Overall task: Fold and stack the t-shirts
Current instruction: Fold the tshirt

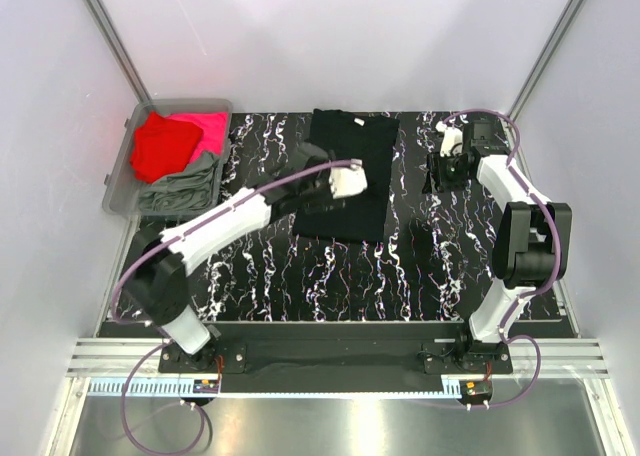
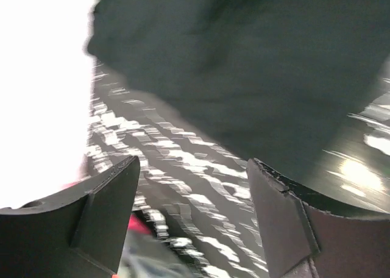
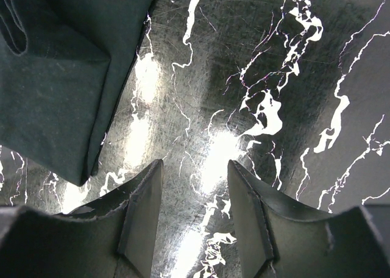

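Black t-shirt lies folded at the back middle of the worktop. From above we see the left end effector at its left edge and the right end effector well apart to the right. A red t-shirt, pink t-shirt and grey-green t-shirt lie in the bin. In the left wrist view we find the fingers spread, gripping nothing, with black cloth just ahead. In the right wrist view the fingers are likewise apart over the worktop, the shirt's edge beside them.

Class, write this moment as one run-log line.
left gripper: open, empty, over black shirt | right gripper: open, empty, over table | black shirt: lying on table | bin: red shirt, pink shirt, grey shirt
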Robot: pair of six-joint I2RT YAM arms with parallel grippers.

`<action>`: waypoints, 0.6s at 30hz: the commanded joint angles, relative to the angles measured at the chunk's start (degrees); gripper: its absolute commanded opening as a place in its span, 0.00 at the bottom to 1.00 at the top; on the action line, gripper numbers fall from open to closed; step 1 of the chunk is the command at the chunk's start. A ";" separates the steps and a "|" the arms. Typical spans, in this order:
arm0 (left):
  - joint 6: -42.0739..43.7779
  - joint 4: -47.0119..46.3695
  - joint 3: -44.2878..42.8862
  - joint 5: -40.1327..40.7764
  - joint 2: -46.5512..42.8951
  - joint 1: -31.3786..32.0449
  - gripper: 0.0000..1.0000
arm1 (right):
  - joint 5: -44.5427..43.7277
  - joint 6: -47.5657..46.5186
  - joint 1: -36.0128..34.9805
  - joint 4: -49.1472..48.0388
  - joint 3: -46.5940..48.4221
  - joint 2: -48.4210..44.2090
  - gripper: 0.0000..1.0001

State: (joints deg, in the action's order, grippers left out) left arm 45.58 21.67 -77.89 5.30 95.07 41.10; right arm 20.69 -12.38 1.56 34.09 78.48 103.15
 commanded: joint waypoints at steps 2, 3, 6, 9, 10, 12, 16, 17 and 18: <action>-4.01 4.78 9.06 -10.22 -0.24 4.86 0.72 | 1.55 0.08 0.11 -0.95 -0.34 -2.61 0.54; -4.79 4.96 8.89 -11.09 0.38 5.65 0.72 | 1.29 -0.53 0.11 -0.78 -0.60 -2.78 0.54; -6.63 5.31 6.09 -13.38 4.50 5.83 0.69 | 0.14 -0.80 0.11 -0.08 -1.13 -3.48 0.54; -7.61 5.31 3.01 -13.74 8.99 5.83 0.70 | 0.49 -1.33 0.11 0.45 -1.75 -4.01 0.54; -7.96 5.22 2.31 -13.82 11.08 5.74 0.70 | 0.49 -1.68 0.11 0.46 -1.84 -4.10 0.54; -8.58 4.79 0.55 -13.82 12.85 5.74 0.70 | 0.14 -1.94 0.11 0.72 -2.10 -4.10 0.54; -8.85 4.61 -2.61 -13.92 16.89 5.74 0.70 | -0.12 -2.56 0.11 0.63 -2.80 -5.33 0.54; -8.93 4.52 -3.84 -13.65 17.34 5.74 0.70 | -0.21 -2.47 0.11 0.63 -3.06 -5.42 0.54; -8.76 4.61 -4.29 -13.56 17.69 5.66 0.70 | -0.21 -2.56 0.11 0.80 -3.59 -5.51 0.54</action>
State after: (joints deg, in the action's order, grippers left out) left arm 37.78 28.16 -77.97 -6.26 112.16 46.89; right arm 20.56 -13.87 1.56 34.76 75.88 100.84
